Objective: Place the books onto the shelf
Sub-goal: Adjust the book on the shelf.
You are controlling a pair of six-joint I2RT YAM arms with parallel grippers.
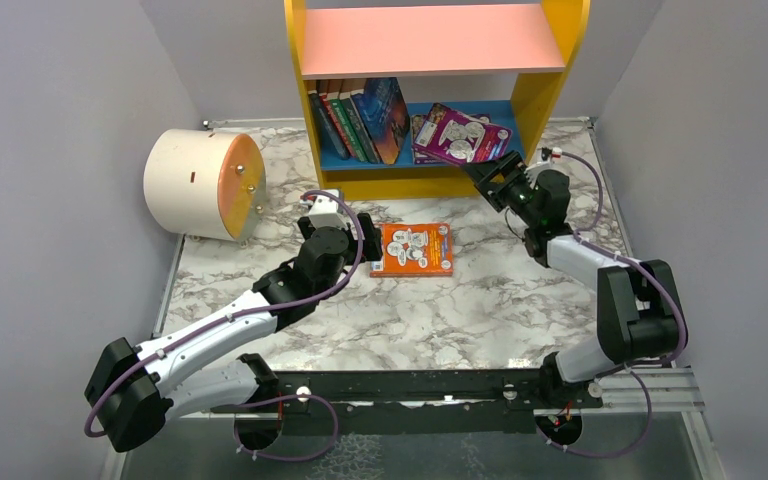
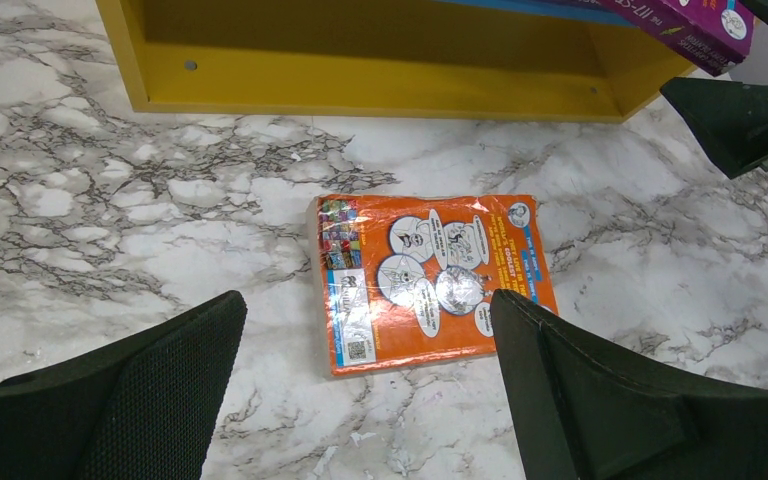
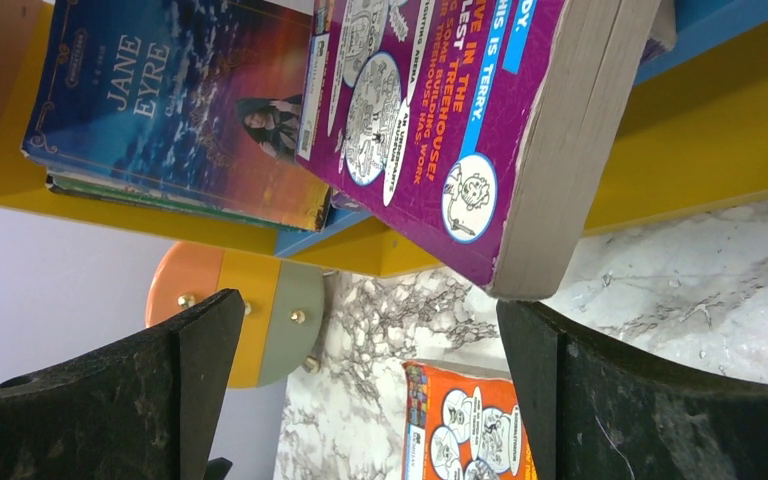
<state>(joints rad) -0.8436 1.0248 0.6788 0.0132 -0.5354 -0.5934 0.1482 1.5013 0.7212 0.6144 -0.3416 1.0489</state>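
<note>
Status, top view:

- Shelf [image 1: 545, 100] sits at 12 o'clock on the table [image 1: 520, 300].
- A row of about 5 books [image 1: 360, 120] leans on the left half of the blue lower board, "Jane Eyre" facing out. Those count as done.
- Purple book [image 1: 460, 133] is on the right half of the same board. It lies tilted, cover up, with its near corner hanging past the yellow front edge. I'd call it placed but sloppy; a push toward 12 o'clock would seat it. There may be 1 more book under it, too hidden to tell.
- Orange book [image 1: 413, 249] lies flat, cover up, mid-table, at 6 o'clock from the shelf and well apart from it. It's the only 1 visibly left to shelve.
- Pink upper board has no books on it.
- Cream cylinder [image 1: 200, 185] at 10 o'clock is not part of the job.

Grippers:
- Left gripper [image 1: 372, 240]: jaws spread wide, holding nothing. It's at 9 o'clock of the orange book, just beside its short page edge. In its wrist view the book lies in the gap between the fingers, not clamped.
- Right gripper [image 1: 488, 165]: jaws spread wide, holding nothing. It's at 5 o'clock of the purple book, right at the overhanging corner. Can't tell whether a finger touches the book.

Judgement: nearly finished. What's left is to pick up the orange book, which is flat on marble so the edge will be awkward to grab, then shelve it and tidy the purple one.
</note>
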